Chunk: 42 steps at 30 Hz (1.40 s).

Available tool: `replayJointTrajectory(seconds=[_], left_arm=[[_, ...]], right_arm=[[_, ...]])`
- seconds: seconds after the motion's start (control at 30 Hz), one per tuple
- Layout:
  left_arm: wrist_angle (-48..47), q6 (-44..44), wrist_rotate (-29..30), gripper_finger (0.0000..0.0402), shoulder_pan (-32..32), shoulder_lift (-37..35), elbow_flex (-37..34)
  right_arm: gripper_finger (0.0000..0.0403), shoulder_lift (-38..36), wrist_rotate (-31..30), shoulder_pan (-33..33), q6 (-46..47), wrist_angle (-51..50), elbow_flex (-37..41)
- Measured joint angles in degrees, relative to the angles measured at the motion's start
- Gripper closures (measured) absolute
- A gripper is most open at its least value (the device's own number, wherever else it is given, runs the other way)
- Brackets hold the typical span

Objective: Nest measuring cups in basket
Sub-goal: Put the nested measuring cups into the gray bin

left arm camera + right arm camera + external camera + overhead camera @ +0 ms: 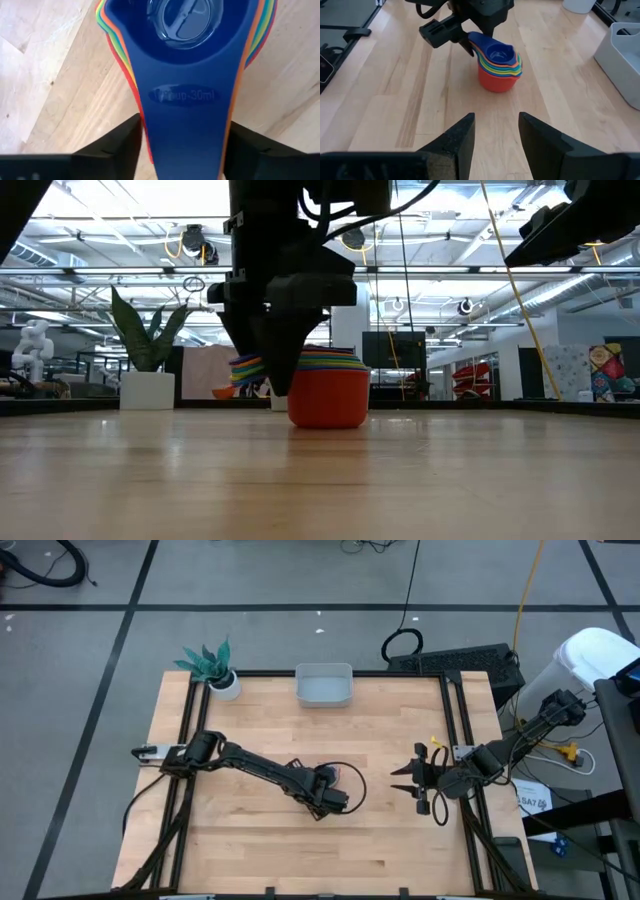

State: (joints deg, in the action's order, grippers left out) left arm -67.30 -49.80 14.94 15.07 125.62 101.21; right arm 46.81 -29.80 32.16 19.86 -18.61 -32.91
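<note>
The table [250,840] is made of light wooden planks and has a dark metal frame along its edges. A white pot with a teal plant [212,668] stands at the far left corner of the table. Beyond the far right corner a black keyboard [455,661] lies on the grey floor [80,660], beside a yellow cable [524,590].

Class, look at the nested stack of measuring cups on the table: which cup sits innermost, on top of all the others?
The dark blue cup. Its bowl lies open at the top of the stack, while the red cup is outermost at the bottom and the rest show only as coloured rims.
</note>
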Motion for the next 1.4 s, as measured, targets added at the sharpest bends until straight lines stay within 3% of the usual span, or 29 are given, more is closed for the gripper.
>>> replayJointTrajectory(seconds=[0.3,0.6,0.8,1.4], left_arm=[[0.0,0.0,-0.1,0.0238,0.0,0.0,0.0],[0.1,0.0,-0.1,0.0217,0.0,0.0,0.0],[0.0,0.6,-0.1,0.0256,0.0,-0.1,0.0],[-0.6,3.3,0.1,0.0260,-0.2,-0.1,0.0]], right_arm=[[0.0257,0.0,0.0,0.0,0.1,0.0,0.0],[0.0257,0.0,0.0,0.0,0.1,0.0,0.0],[0.0257,0.0,0.0,0.0,0.5,0.0,0.0],[0.0257,0.0,0.0,0.0,0.5,-0.1,0.0]])
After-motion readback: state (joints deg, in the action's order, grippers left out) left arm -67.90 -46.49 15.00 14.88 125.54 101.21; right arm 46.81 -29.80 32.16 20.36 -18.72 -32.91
